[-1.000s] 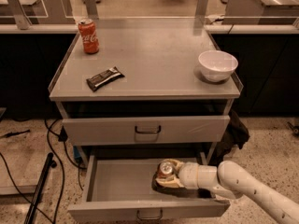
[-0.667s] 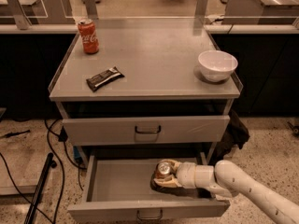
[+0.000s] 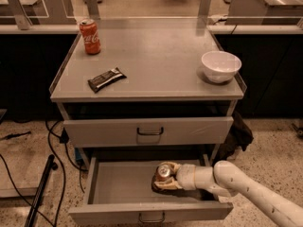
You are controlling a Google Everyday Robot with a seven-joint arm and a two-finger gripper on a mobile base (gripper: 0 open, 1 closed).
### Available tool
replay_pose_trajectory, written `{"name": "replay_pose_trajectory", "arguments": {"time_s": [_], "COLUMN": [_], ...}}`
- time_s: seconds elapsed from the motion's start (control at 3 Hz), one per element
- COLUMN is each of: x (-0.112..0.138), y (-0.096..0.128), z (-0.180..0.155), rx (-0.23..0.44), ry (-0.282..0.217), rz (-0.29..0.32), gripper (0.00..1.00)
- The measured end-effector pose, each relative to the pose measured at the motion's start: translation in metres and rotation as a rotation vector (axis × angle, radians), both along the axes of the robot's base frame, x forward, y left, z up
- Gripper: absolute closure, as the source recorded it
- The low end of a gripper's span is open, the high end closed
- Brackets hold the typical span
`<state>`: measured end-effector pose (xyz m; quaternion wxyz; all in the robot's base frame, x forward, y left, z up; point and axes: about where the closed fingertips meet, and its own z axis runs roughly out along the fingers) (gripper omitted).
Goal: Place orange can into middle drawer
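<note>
The orange can (image 3: 164,171) stands upright inside the open middle drawer (image 3: 118,183), right of its centre, silver top showing. My gripper (image 3: 166,178) reaches in from the lower right on a white arm and is shut on the can, its fingers (image 3: 165,186) wrapped around the can's body low in the drawer. The can's lower part is hidden by the fingers. The like grey drawer above (image 3: 149,131) is shut.
On the cabinet top stand a red cola can (image 3: 90,37) at the back left, a dark snack bar (image 3: 106,79) at the front left and a white bowl (image 3: 220,66) at the right. Cables and a dark pole (image 3: 40,193) lie on the floor to the left.
My gripper and the can have shifted slightly left inside the drawer. Nothing else has moved.
</note>
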<state>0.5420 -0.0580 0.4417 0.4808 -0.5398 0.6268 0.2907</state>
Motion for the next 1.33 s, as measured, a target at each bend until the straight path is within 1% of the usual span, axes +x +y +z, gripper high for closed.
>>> {"name": "replay_pose_trajectory", "arguments": {"time_s": [0.33,1.0,1.33], "x": [0.004,0.010,0.009], "y": [0.005,0.016,0.018], "z": [-0.008,-0.030,-0.040], "rx": [-0.013,-0.038,-0.045], "ry": [-0.002,0.022,0.036], "rz": [0.022,0.054,0.059], "gripper": [1.00,1.00,1.00]}}
